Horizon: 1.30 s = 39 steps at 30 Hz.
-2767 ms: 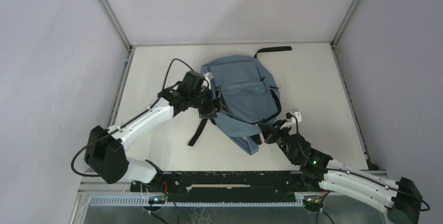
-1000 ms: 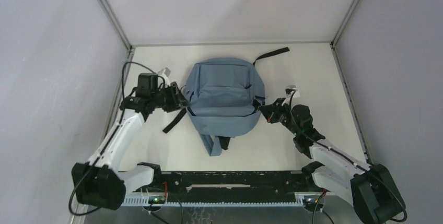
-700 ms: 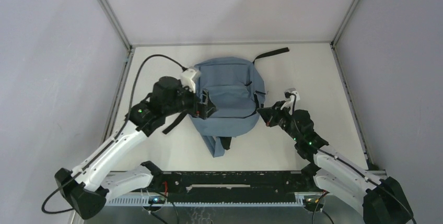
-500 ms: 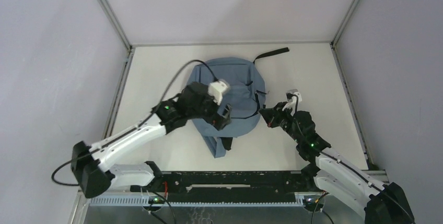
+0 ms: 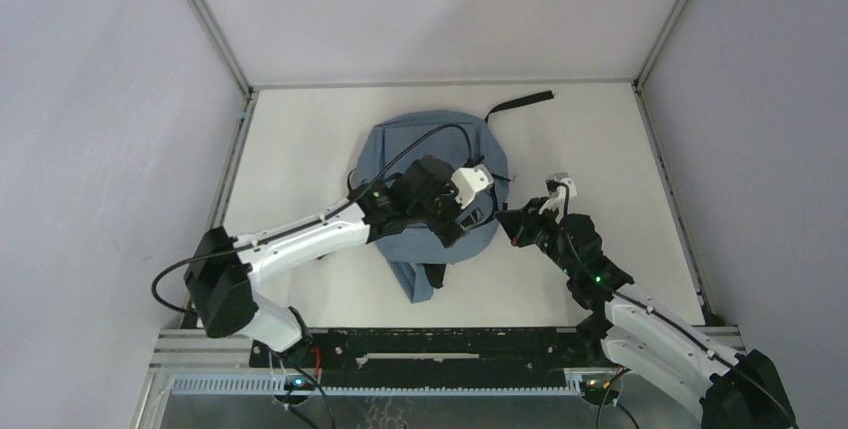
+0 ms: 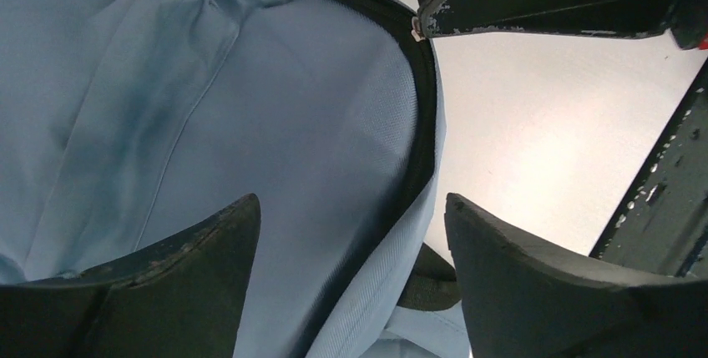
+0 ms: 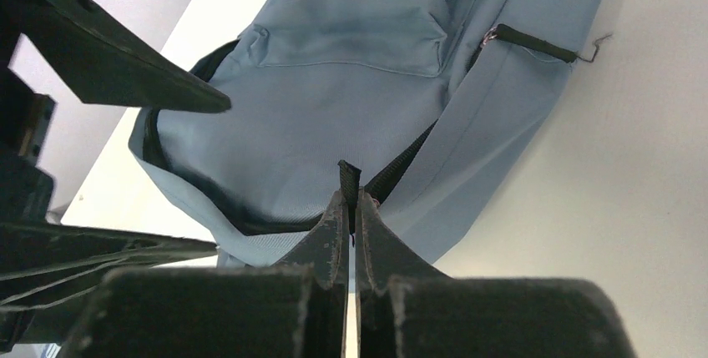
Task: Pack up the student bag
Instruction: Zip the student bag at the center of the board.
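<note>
The dusty-blue student bag (image 5: 425, 139) lies flat on the white table, front pocket up. My left arm reaches across it. My left gripper (image 5: 478, 211) is open and empty, just above the bag's right edge; the left wrist view shows its gripper (image 6: 351, 229) astride blue fabric (image 6: 209, 124) and the black zip line (image 6: 422, 124). My right gripper (image 5: 511, 226) is at the same edge. The right wrist view shows that gripper (image 7: 349, 201) shut on a black tab (image 7: 349, 174) by the bag's zip line (image 7: 401, 162). The bag (image 7: 359, 49) fills only part of that view.
A black strap (image 5: 522, 102) trails from the bag's far end towards the back wall. Folded shoulder straps (image 5: 412, 277) stick out at the bag's near end. Metal rails (image 5: 232, 164) edge the table on the left and right. No books are in view.
My left arm has swung from the bag's left side across the bag to its right edge, beside my right gripper. The right gripper has kept its hold and hardly moved.
</note>
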Motion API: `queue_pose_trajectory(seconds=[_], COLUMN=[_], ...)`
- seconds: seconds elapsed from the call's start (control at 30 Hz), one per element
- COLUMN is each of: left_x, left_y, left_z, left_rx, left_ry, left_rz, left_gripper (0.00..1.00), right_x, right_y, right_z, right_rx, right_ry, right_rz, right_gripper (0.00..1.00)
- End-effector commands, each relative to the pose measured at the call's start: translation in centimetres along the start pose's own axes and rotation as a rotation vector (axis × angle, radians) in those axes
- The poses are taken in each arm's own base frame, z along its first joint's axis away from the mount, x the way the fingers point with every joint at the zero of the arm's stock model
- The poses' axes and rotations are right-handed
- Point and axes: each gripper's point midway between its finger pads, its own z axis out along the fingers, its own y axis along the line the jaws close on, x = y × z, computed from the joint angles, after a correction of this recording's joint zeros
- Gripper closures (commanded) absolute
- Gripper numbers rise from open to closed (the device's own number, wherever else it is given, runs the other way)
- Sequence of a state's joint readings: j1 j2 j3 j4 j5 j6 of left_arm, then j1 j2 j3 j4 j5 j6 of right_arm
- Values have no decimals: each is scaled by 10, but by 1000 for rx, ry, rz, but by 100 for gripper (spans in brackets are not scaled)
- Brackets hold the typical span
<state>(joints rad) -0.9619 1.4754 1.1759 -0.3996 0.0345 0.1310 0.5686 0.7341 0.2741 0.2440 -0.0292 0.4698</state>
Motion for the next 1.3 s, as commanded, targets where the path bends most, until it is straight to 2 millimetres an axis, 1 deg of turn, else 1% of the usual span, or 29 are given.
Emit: queue_pose_trajectory(seconds=[0.0, 0.07, 0.2, 0.23, 0.3, 0.37, 0.47, 0.53, 0.6, 0.63, 0.67, 0.8, 0.93, 0.97, 1.03, 1.07, 1.13, 1.2, 1.27], left_x=[-26, -25, -22, -21, -20, -15, -1, 7, 13, 15, 17, 29, 48, 53, 63, 72, 81, 88, 95], left_y=[-7, -12, -15, -16, -19, -22, -18, -16, -18, -20, -21, -26, -39, -42, -47, -50, -56, -62, -67], left_z=[7, 8, 8, 9, 12, 17, 25, 29, 30, 30, 28, 14, -2, -6, -12, -14, -18, -21, -23], left_rx=[49, 75, 84, 89, 105, 124, 130, 139, 159, 167, 171, 175, 213, 220, 231, 236, 252, 270, 283], left_ry=[-62, -60, -61, -60, -53, -28, 53, 94, 124, 134, 140, 160, 161, 161, 166, 176, 181, 190, 199], left_rz=[28, 12, 2, 2, 7, 17, 59, 55, 43, 37, 29, -27, -73, -87, -105, -114, -129, -142, -152], left_gripper=[18, 18, 10, 10, 12, 26, 52, 73, 91, 98, 100, 100, 100, 100, 100, 100, 100, 100, 100], right_x=[-25, -26, -27, -28, -28, -29, -31, -32, -34, -34, -34, -32, -30, -32, -33, -33, -36, -38, -40], right_y=[18, 16, 14, 14, 14, 14, 14, 14, 12, 12, 9, -4, -22, -24, -35, -42, -55, -61, -62], right_z=[2, 2, 3, 3, 5, 6, 8, 8, 8, 8, 8, 10, 17, 20, 27, 32, 43, 54, 64], right_rx=[-49, -38, -36, -36, -38, -36, -27, -19, -18, -17, -10, 37, 92, 92, 121, 141, 184, 200, 190], right_ry=[-80, -81, -84, -85, -83, -84, -72, -71, -74, -75, -74, -66, -48, -51, -52, -48, -24, 0, 10], right_rz=[2, 2, 7, 8, 12, 19, 27, 35, 43, 46, 49, 50, 65, 65, 69, 66, 45, 22, 16], right_gripper=[100, 100, 100, 100, 100, 100, 100, 100, 100, 100, 100, 100, 100, 100, 100, 100, 100, 100, 100])
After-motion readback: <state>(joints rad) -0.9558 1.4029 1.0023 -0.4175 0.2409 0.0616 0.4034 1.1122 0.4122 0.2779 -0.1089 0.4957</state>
